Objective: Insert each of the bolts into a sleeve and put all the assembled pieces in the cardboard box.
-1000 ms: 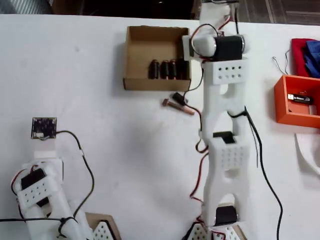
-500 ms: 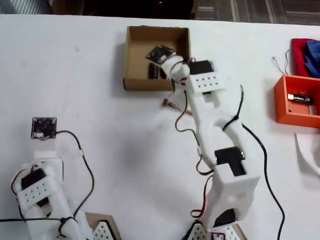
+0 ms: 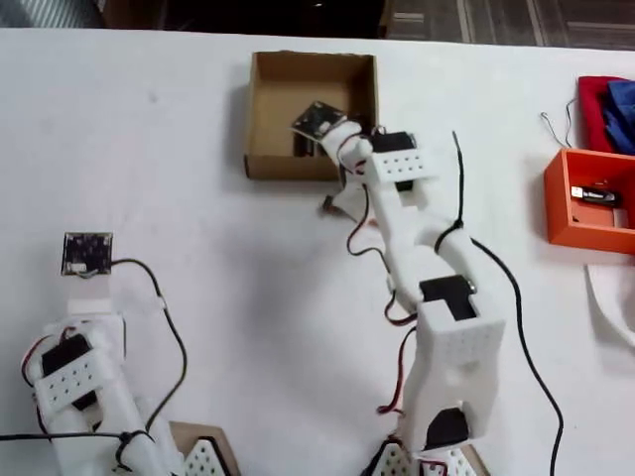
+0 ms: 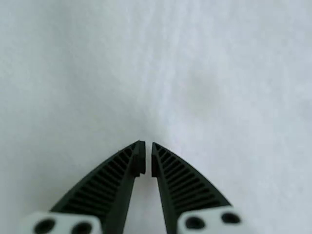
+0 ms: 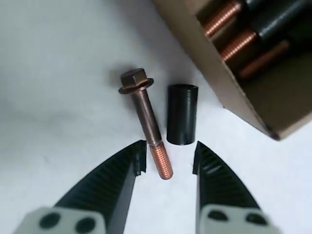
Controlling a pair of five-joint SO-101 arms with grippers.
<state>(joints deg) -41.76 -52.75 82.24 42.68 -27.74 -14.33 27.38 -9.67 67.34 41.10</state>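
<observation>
A copper bolt (image 5: pixel 145 119) lies on the white table beside a loose black sleeve (image 5: pixel 183 114), both just outside the cardboard box (image 5: pixel 222 85). My right gripper (image 5: pixel 169 148) hovers open over them, its fingertips on either side of the bolt's threaded end and the sleeve's near end. Several bolts fitted in sleeves (image 5: pixel 248 29) lie inside the box. In the high view the right arm (image 3: pixel 402 174) stretches to the front edge of the box (image 3: pixel 313 74), and the bolt's head (image 3: pixel 330 204) peeks out below its wrist. My left gripper (image 4: pixel 146 148) is shut over bare table.
An orange bin (image 3: pixel 580 213) holding a small black item stands at the right edge, with red cloth (image 3: pixel 595 99) behind it. The left arm (image 3: pixel 74 377) rests at the near left corner, and its cable loops across the table.
The right arm swung left from beside the box's right wall and lowered its wrist over the loose bolt and sleeve. The left arm kept still.
</observation>
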